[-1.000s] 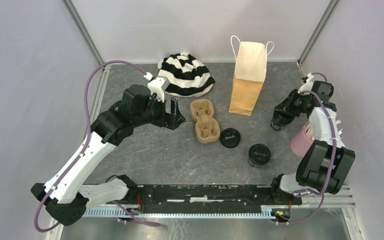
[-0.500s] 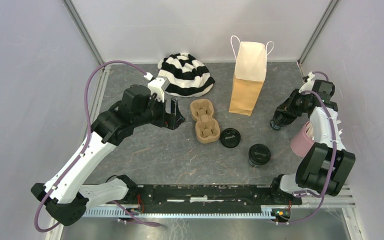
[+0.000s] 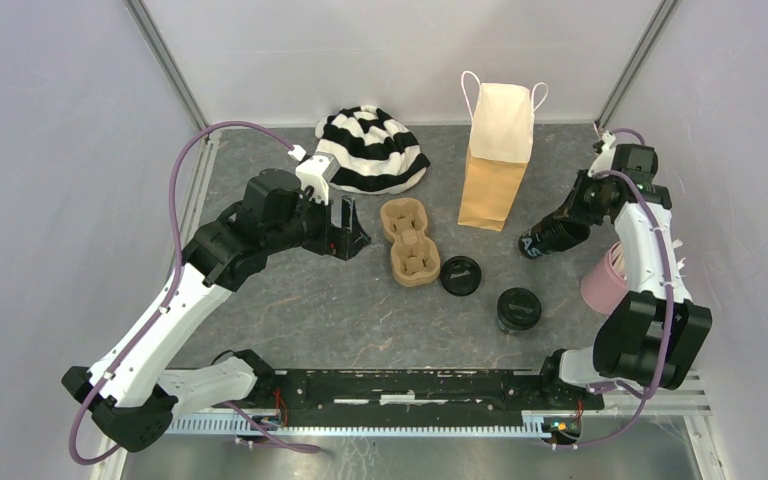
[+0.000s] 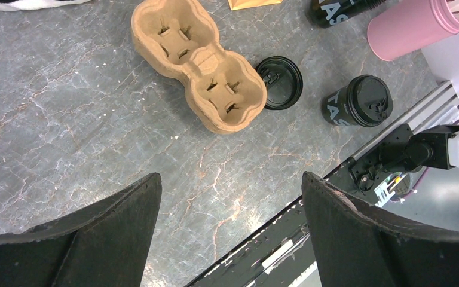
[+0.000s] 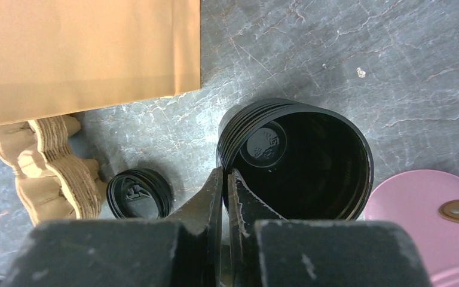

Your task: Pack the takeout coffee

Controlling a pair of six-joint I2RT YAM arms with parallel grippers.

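Arm (image 3: 643,235) on right bends inward, tool (image 5: 225,185) pinching rim of tilted coffee cup (image 3: 532,244).

The left arm (image 3: 150,330) and right arm (image 3: 645,250) have glossy white link shells between bulky black joint housings. A lilac cable (image 3: 173,190) loops along each arm. The left gripper (image 4: 232,179) has broad, matte black, wedge-shaped fingers (image 4: 358,239).

Far edge of table (image 3: 340,310): hat (image 3: 372,150), bag (image 3: 495,180) to its right. Centre: carrier (image 3: 408,241), lid (image 3: 460,274) just beside its near right end. Cup (image 3: 518,309) right of lid, nearer. Open cup (image 3: 538,241) between bag and pink cup (image 3: 600,280), which is at right edge.
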